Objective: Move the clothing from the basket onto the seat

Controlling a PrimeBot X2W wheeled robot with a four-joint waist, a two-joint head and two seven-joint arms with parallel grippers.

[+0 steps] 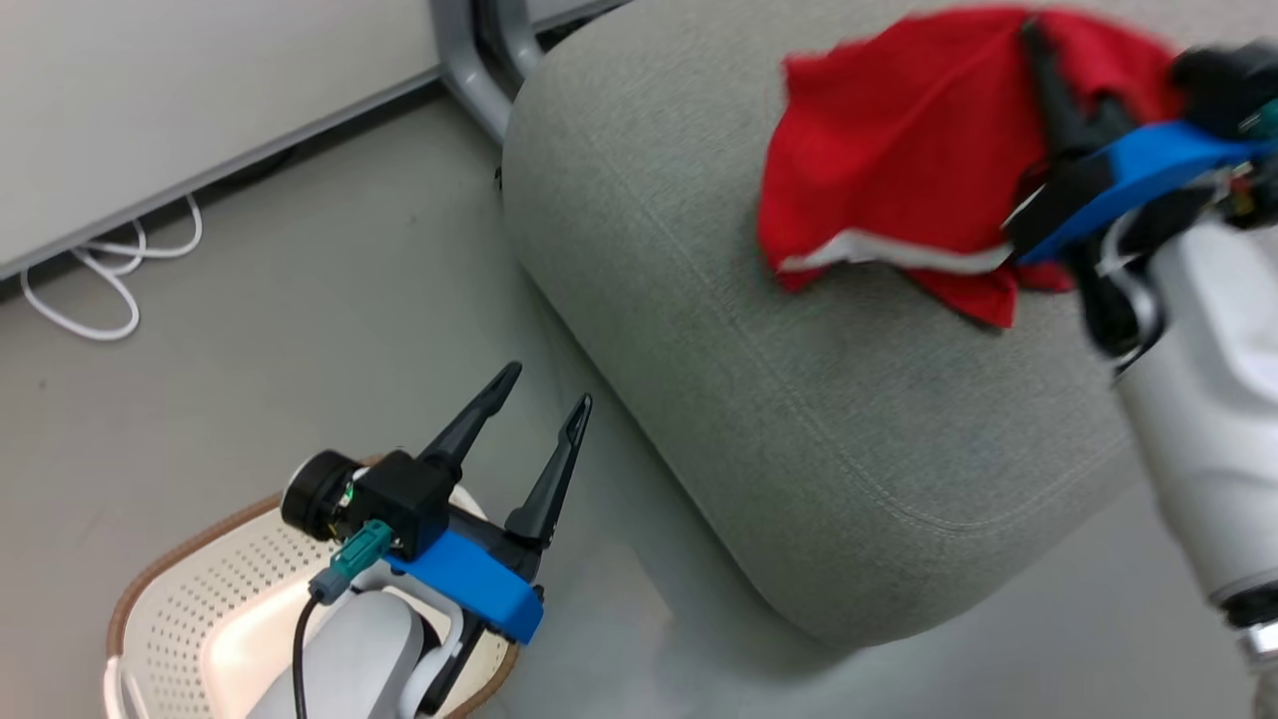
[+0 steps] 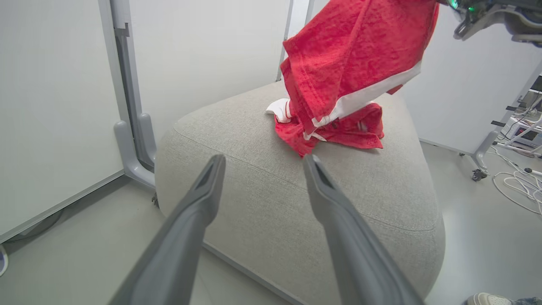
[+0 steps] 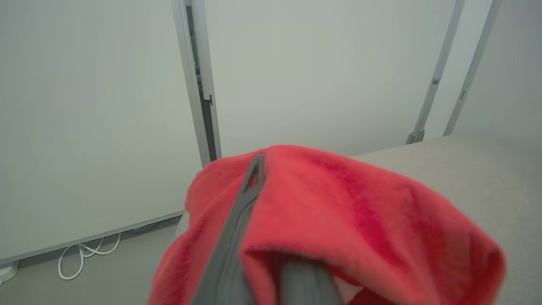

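The right gripper was clamped on a red garment, which draped over its fingers and hung down above the grey seat. Seen from the left wrist, the cloth's long axis ran nearly straight down, with its lower hem at a second garment lying crumpled on the seat top; whether the two touched could not be told. A release would probably drop it onto that pile. The left gripper, fingers spread and holding nothing, hovered over the basket on the floor, well apart from both garments.
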